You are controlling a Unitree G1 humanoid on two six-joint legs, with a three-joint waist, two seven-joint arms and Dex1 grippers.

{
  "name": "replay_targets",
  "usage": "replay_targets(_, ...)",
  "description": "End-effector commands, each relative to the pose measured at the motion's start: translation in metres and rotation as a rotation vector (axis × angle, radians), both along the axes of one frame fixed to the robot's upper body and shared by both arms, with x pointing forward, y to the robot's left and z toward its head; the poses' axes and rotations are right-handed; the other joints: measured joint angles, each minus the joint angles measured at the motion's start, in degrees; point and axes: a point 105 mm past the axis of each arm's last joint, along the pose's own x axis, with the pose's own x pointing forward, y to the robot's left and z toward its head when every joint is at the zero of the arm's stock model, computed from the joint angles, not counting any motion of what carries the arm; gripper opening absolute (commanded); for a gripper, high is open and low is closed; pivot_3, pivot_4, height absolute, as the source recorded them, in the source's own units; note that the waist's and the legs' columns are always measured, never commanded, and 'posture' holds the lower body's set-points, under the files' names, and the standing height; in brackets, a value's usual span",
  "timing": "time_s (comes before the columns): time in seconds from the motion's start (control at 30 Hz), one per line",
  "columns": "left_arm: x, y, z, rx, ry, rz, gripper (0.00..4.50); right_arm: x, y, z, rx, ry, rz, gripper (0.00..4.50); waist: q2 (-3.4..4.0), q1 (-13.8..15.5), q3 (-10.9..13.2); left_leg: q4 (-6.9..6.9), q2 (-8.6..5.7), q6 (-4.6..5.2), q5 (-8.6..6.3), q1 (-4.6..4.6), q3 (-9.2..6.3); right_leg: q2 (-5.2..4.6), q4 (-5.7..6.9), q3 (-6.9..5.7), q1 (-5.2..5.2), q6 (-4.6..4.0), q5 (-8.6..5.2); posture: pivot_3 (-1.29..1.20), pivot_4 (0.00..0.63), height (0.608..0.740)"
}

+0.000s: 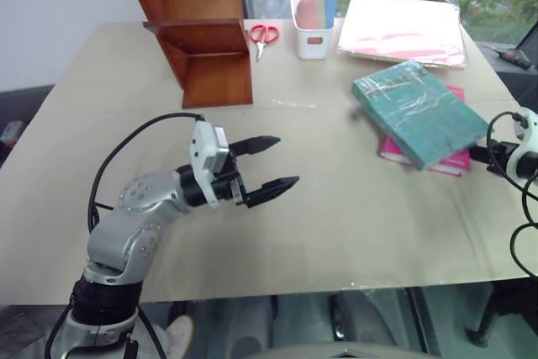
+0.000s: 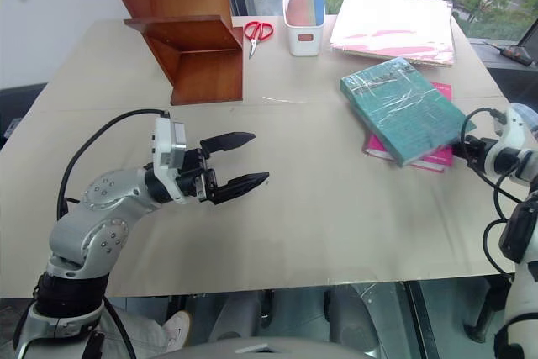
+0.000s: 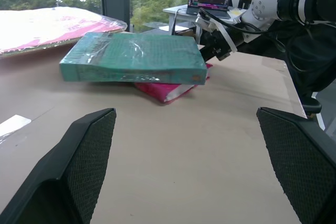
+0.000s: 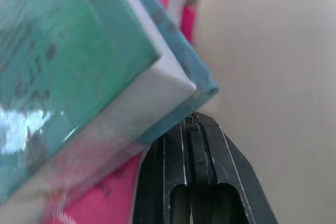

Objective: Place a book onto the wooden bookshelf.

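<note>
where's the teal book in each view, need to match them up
Left eye view: book, right of centre, on the pink book.
Right eye view: same spot, further left in frame.
Left wrist view: upper middle, seen edge-on.
Right wrist view: its corner up close, upper left.
Shared landmark: the pink book under it.

Silver arms (black cables), black grippers [image 1: 267,166]

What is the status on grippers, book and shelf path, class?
Left gripper open, empty, hovering over the table. Right gripper shut, tips at the corner of the thick teal-green plastic-wrapped book, which lies on a thinner magenta-pink book. Reddish-brown wooden bookshelf unobstructed.
</note>
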Motion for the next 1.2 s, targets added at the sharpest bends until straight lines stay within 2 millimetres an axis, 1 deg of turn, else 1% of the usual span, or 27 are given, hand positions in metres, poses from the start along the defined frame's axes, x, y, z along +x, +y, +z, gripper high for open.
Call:
replay_targets(0.03,-0.001,0.0,0.007,-0.009,-0.039,-0.008,4.5,-0.009,0.005,-0.013,0.02,0.046,0.053,0.15,-0.01,0.04,-0.01,0.01,0.0,0.0,0.0,0.01,0.0,0.0,0.01,0.0,0.0,0.0,0.0,0.0,0.15,0.74)
replay_targets(0.13,0.0,0.0,0.007,-0.01,-0.038,-0.008,4.5,-0.009,-0.007,-0.009,-0.017,0.011,0.003,0.15,-0.02,0.16,-0.01,0.03,0.0,0.0,0.0,0.01,-0.01,0.0,0.03,-0.01,0.03,0.0,0.0,0.0,0.15,0.74)
replay_targets(0.2,0.0,0.0,0.006,-0.01,-0.038,-0.009,4.5,-0.008,-0.024,-0.008,-0.083,-0.007,-0.093,0.15,-0.03,0.19,-0.02,0.04,0.0,0.0,0.0,0.01,-0.02,0.0,0.03,-0.02,0.04,0.0,0.0,0.0,0.15,0.74)
replay_targets(0.23,0.001,0.0,0.006,-0.011,-0.038,-0.01,4.5,-0.007,-0.032,-0.005,-0.091,-0.029,-0.157,0.15,-0.03,0.26,-0.02,0.05,0.0,0.0,0.0,0.02,-0.02,0.0,0.03,-0.02,0.06,0.0,0.0,0.0,0.15,0.74)
replay_targets(0.3,0.001,-0.001,0.006,-0.011,-0.038,-0.012,4.5,-0.001,-0.041,0.004,-0.08,-0.082,-0.258,0.15,-0.03,0.44,-0.02,0.14,0.0,0.0,0.0,0.02,-0.02,0.0,0.03,-0.02,0.12,0.04,0.02,0.0,0.15,0.74)
replay_targets(0.33,0.001,-0.001,0.006,-0.011,-0.038,-0.014,4.5,0.002,-0.044,0.007,-0.066,-0.097,-0.296,0.15,-0.04,0.55,-0.01,0.18,-0.01,0.01,0.0,0.01,-0.02,-0.01,0.02,-0.02,0.12,0.07,0.04,0.0,0.15,0.74)
replay_targets(0.47,0.003,-0.002,0.007,-0.009,-0.041,-0.018,4.5,0.015,-0.048,0.018,-0.104,-0.161,-0.382,0.15,-0.03,0.3,0.0,0.22,-0.03,0.02,-0.01,0.0,0.0,0.0,0.03,0.04,0.12,0.13,0.08,0.0,0.15,0.74)
replay_targets(0.57,0.003,-0.001,0.008,-0.002,-0.046,-0.016,4.5,0.025,-0.051,0.035,-0.093,-0.206,-0.468,0.15,-0.01,0.04,0.01,0.21,-0.03,0.03,-0.01,0.0,0.02,0.0,0.03,0.07,0.1,0.13,0.07,0.0,0.15,0.74)
replay_targets(0.6,0.003,0.0,0.008,0.001,-0.048,-0.014,4.5,0.027,-0.053,0.04,-0.118,-0.213,-0.485,0.15,0.01,-0.07,0.02,0.18,-0.02,0.03,-0.02,0.0,0.08,0.0,0.03,0.13,0.05,0.13,0.08,0.0,0.15,0.74)
replay_targets(0.63,0.003,0.001,0.008,0.002,-0.05,-0.01,4.5,0.03,-0.052,0.047,-0.079,-0.217,-0.517,0.15,0.02,-0.07,0.03,0.17,-0.02,0.03,-0.02,0.0,0.12,0.0,0.04,0.18,0.02,0.13,0.08,0.0,0.15,0.74)
replay_targets(0.7,0.002,0.002,0.009,0.002,-0.051,-0.004,4.5,0.036,-0.047,0.061,-0.033,-0.233,-0.521,0.15,0.02,-0.06,0.03,0.12,-0.02,0.04,-0.02,-0.01,0.17,0.0,0.05,0.24,-0.05,0.13,0.08,0.0,0.15,0.74)
replay_targets(0.8,0.001,0.001,0.007,0.001,-0.046,-0.005,4.5,0.044,-0.034,0.069,-0.057,-0.206,-0.476,0.15,0.03,0.06,0.03,0.09,-0.02,0.04,-0.02,-0.02,0.2,0.0,0.05,0.26,-0.08,0.13,0.07,0.0,0.15,0.74)
replay_targets(0.87,0.0,-0.001,0.006,-0.001,-0.042,-0.01,4.5,0.047,-0.027,0.068,-0.053,-0.19,-0.465,0.15,0.02,0.22,0.03,0.09,-0.02,0.06,-0.03,-0.05,0.2,0.0,0.02,0.26,-0.1,0.12,0.07,0.0,0.15,0.74)
replay_targets(1.07,0.0,-0.001,0.006,-0.004,-0.041,-0.01,4.5,0.053,-0.019,0.055,-0.103,-0.157,-0.472,0.15,0.02,0.37,0.03,0.09,-0.02,0.08,-0.05,-0.15,0.18,-0.01,-0.05,0.22,-0.13,0.12,0.08,0.0,0.15,0.74)
replay_targets(1.2,0.0,0.001,0.007,-0.001,-0.04,-0.002,4.5,0.057,-0.012,0.053,-0.112,-0.152,-0.465,0.15,0.02,0.21,0.03,0.09,-0.02,0.08,-0.05,-0.14,0.18,-0.01,-0.05,0.21,-0.13,0.12,0.08,0.0,0.15,0.74)
